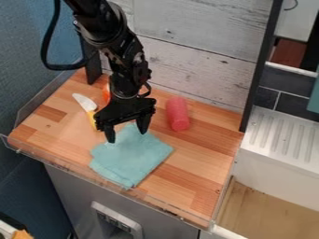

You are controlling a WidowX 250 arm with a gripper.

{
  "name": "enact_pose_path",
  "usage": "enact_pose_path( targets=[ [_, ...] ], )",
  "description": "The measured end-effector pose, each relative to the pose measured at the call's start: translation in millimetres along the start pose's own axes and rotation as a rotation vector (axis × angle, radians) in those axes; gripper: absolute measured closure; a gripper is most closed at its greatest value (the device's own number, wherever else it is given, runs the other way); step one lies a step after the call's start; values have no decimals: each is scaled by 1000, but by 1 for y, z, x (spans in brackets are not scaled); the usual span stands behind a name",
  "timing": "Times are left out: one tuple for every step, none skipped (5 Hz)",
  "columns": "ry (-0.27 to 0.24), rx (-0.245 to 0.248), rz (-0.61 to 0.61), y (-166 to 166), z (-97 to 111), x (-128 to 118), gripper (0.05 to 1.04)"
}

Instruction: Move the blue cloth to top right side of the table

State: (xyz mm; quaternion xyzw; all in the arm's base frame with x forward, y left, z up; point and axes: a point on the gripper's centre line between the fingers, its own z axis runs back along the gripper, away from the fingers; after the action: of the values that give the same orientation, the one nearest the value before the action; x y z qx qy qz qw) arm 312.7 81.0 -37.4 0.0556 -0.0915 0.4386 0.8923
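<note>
Blue cloth: the blue cloth lies folded and slightly rumpled on the desk, left of its middle, with its back part under the hand. It is well apart from the top right corner.
Cloth edges: the lowest corner comes near the front edge of the desk; the right corner points across wood towards the right edge, with a broad stretch between.
Hand: the black hand hangs over the back part of the cloth, its two fingers apart and pointing down. Whether the tips touch the fabric cannot be told.
Red cylinder: the red cylinder is just beyond the cloth, up and to the right, between it and the back wall. Wood runs from its right side to the black post by the top right corner, and more passes below its near end.
Knife: the knife, pale blade and yellow handle, lies left of the hand, handle end towards the cloth but apart from it.
Orange thing: an orange thing is partly hidden behind the arm.
Front rim: a clear rim follows the front edge.
Right side: a white ribbed drainer stands beyond the right edge.
</note>
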Motion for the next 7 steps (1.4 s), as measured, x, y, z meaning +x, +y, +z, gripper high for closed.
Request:
enact_pose_path(
  targets=[
    [35, 47, -22, 7, -19, -8, 83],
    [53, 59, -23, 12, -26, -10, 83],
    [68, 37, -26, 8, -30, -9, 83],
    [78, 9, -36, 5, -31, -12, 83],
    [67, 11, -79, -5, -28, -21, 83],
    [61, -10, -126, -18, -27, -34, 84],
    [75, -51, -185, -34, -24, -53, 84]
  ],
)
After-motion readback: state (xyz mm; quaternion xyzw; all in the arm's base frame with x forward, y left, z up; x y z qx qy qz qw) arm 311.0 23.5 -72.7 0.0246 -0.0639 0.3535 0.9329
